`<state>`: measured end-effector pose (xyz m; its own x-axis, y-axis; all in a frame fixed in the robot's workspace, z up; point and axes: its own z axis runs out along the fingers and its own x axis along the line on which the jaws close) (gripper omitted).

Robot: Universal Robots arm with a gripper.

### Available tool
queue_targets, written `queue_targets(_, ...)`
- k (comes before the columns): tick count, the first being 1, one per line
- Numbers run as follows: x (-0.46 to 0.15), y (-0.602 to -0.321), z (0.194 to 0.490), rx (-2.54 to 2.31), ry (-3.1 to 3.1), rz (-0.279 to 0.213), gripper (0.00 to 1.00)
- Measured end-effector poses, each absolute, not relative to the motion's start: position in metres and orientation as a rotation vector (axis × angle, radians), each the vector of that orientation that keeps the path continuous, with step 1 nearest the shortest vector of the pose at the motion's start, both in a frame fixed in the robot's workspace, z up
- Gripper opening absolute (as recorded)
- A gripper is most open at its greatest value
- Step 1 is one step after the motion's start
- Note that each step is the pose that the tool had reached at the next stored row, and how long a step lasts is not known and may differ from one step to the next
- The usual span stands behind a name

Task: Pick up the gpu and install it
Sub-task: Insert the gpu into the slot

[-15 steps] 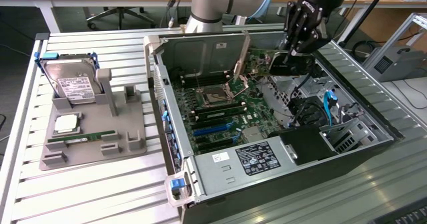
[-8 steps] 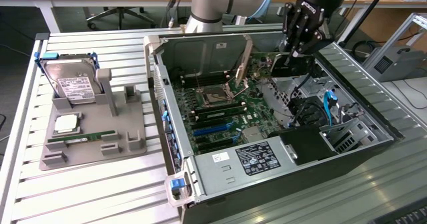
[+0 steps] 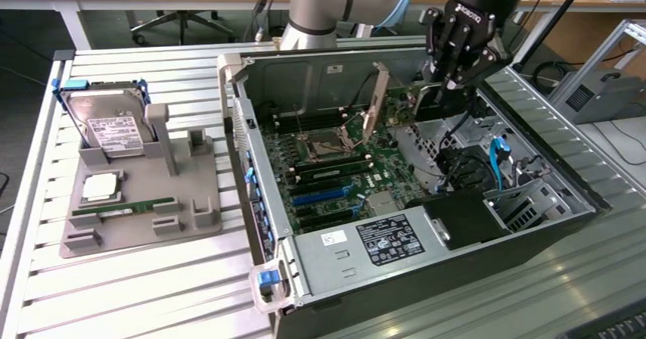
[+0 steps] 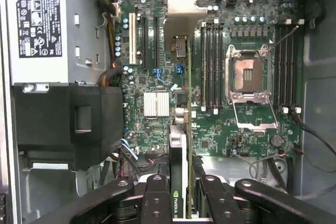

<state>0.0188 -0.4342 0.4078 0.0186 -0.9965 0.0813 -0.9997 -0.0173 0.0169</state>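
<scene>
- You have the gripper (image 3: 445, 80) clamped on the gpu (image 4: 178, 153), with a finger pressed on each face of the card.
- The gpu hangs edge-on inside the open computer case (image 3: 550, 233), above the motherboard (image 3: 368, 165) on the case floor and not seated in a slot.
- The power supply (image 3: 374, 244) sits inside the case, well apart from the gpu.
- Outside the case, on the exterior view's left, a grey stand (image 3: 172, 195) carries a hard drive (image 3: 111, 123) and a memory stick (image 3: 126, 209).
</scene>
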Motion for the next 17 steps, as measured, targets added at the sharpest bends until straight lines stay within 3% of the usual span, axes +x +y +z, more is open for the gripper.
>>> queue_targets(17, 0.0188, -0.4314, 0.4044, 2.413, -1.83, 0.153, 0.27)
